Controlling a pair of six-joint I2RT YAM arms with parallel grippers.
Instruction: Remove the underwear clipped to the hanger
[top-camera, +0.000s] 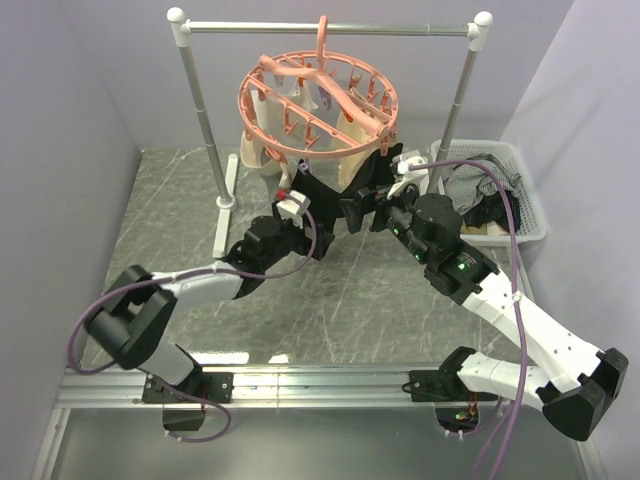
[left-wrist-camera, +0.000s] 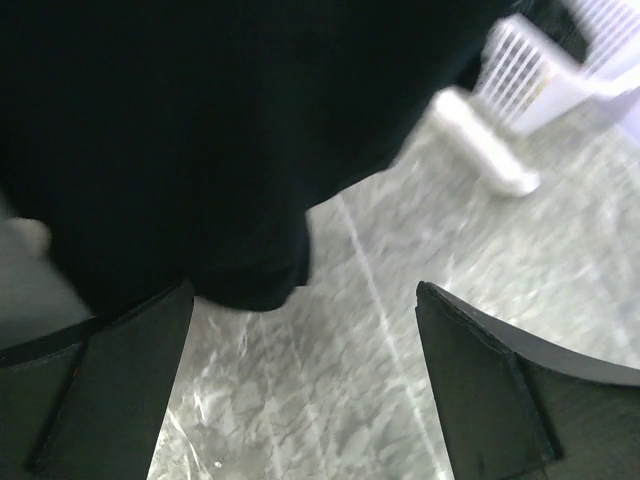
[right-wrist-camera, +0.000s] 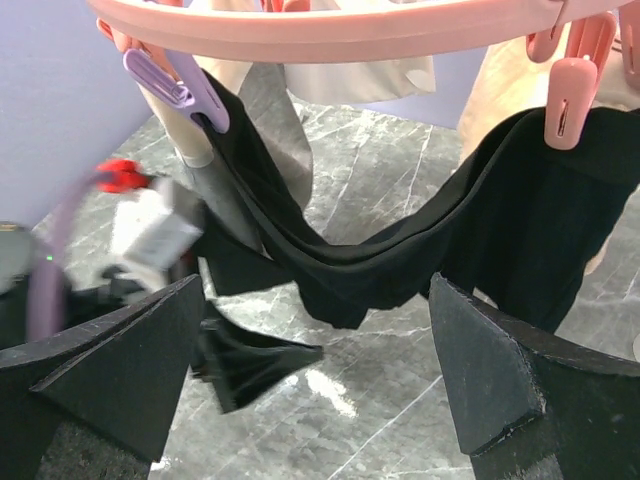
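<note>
From my remote station: a salmon-pink ring hanger (right-wrist-camera: 330, 35) hangs by its hook from a silver rail (top-camera: 330, 29) at the back of the bench (top-camera: 330, 300). A piece of black underwear (right-wrist-camera: 360, 270) is clipped to the near rim. A purple clip (right-wrist-camera: 175, 85) holds one end and a pink clip (right-wrist-camera: 565, 110) the other, and the cloth sags low between them. Cream underwear (top-camera: 258, 150) hangs from clips on the far side of the ring.

The left claw (left-wrist-camera: 305, 290) stands wide open and grips nothing. The hem of the black cloth hangs just above its left finger. The right claw (right-wrist-camera: 315, 290) is also spread wide and empty, aimed at the sagging middle of the same garment from just below the rim.

To the right sits a white slatted basket (top-camera: 537, 205) holding a heap of grey and dark cloth (top-camera: 470, 185). I take these to be pieces already pulled off, so the job looks partly done. The black piece and the cream ones are left.

The bench top is grey with pale marble veining and a slight sheen. Plain lilac walls (top-camera: 70, 100) close in on three sides. The rail stands on two upright posts with white caps.
</note>
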